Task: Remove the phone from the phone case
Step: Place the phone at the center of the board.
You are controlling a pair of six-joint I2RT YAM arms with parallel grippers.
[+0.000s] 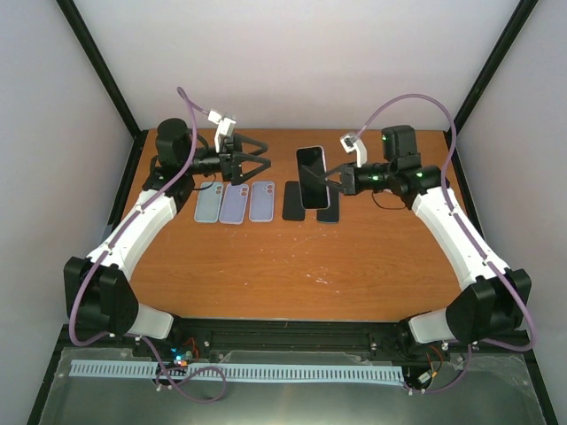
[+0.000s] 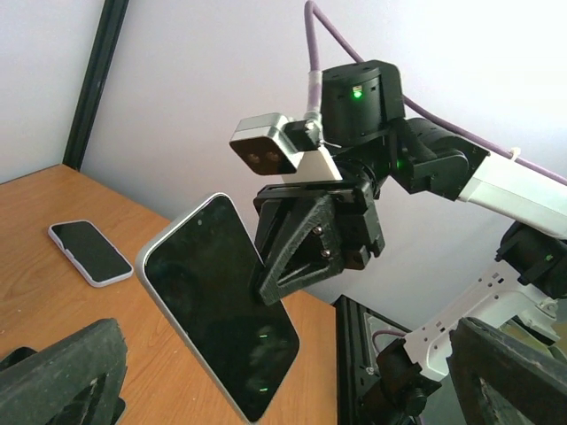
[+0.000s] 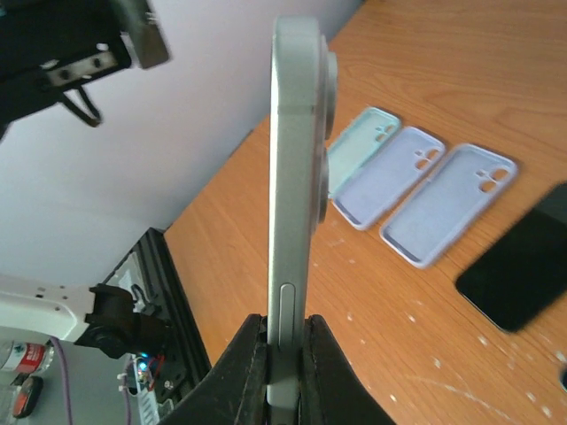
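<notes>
Jaws of the right gripper (image 1: 330, 184) pinch the phone (image 1: 312, 173) upright above the table (image 1: 292, 266), already out of its case, likely to lay it by the other phones; the left gripper (image 1: 262, 162) is wide open and empty.

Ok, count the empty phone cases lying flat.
3, in a row left of centre: teal case at the left end, then middle case and right case, both lavender. None seems hidden.
</notes>
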